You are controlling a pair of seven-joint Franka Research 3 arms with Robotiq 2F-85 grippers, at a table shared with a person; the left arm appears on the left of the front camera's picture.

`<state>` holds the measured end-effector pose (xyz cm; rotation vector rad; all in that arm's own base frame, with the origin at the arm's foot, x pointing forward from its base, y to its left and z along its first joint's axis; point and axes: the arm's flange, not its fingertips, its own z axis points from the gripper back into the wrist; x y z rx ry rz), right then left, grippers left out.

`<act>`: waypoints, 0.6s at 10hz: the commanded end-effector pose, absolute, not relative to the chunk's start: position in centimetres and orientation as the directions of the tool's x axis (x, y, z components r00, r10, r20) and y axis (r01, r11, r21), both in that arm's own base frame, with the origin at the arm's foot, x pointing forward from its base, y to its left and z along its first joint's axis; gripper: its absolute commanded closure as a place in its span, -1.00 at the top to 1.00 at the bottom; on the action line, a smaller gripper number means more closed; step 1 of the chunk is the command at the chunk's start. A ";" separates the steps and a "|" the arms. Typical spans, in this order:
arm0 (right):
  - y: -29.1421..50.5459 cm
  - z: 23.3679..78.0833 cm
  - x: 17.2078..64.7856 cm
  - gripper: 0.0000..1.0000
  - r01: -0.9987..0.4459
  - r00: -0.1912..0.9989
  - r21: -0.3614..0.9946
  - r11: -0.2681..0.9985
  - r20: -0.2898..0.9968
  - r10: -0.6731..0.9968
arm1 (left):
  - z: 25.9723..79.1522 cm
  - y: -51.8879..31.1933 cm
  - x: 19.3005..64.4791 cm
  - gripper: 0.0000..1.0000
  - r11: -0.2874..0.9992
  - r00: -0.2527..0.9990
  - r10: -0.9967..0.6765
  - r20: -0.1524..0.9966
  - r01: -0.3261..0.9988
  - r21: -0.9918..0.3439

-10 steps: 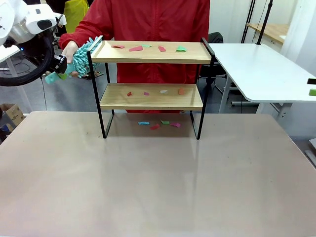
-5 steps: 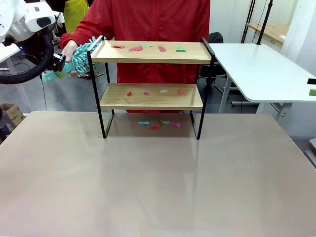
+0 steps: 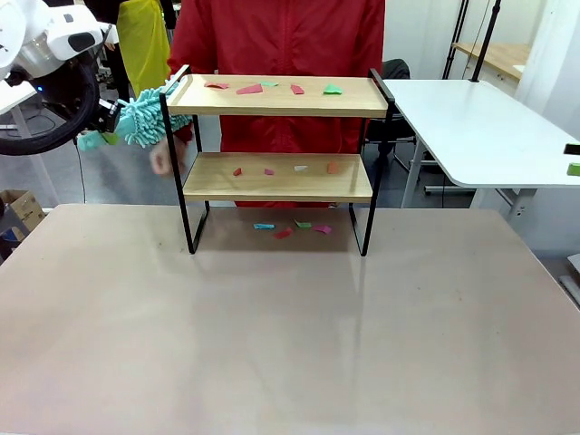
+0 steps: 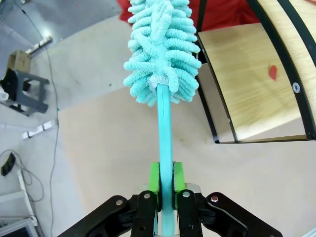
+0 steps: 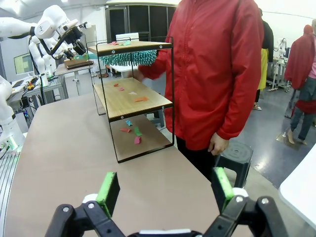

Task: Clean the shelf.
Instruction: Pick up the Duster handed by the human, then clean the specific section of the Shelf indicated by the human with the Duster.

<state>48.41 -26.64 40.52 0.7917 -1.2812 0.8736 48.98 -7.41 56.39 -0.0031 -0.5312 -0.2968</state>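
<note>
Shelf (image 3: 272, 187): scraps (image 3: 250, 89) on both boards | left claw (image 4: 166, 174) clamped on teal duster (image 4: 160, 59) | right claw (image 5: 165, 190) apart

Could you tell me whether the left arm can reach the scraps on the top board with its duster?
Probably yes: the left gripper holds the duster at the shelf's left end, about level with the top board, and the person's hand hangs lower. The raised end rail might catch.
</note>
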 end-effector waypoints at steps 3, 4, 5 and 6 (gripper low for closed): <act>-26.5 40.9 48.4 1.00 -0.887 0.066 0.009 0.462 0.992 0.106 | 56.6 -7.4 49.0 -1.00 0.956 0.816 -0.283 0.504 0.284 0.077; -26.5 40.9 48.4 1.00 -0.887 0.066 0.009 0.462 0.992 0.106 | 56.6 -7.4 49.0 -1.00 0.956 0.816 -0.283 0.504 0.284 0.077; -26.5 40.9 48.4 1.00 -0.887 0.066 0.009 0.462 0.992 0.106 | 56.6 -7.4 49.0 -1.00 0.956 0.816 -0.283 0.504 0.284 0.077; -26.5 40.9 48.4 1.00 -0.887 0.066 0.009 0.462 0.992 0.106 | 56.6 -7.4 49.0 -1.00 0.956 0.816 -0.283 0.504 0.284 0.077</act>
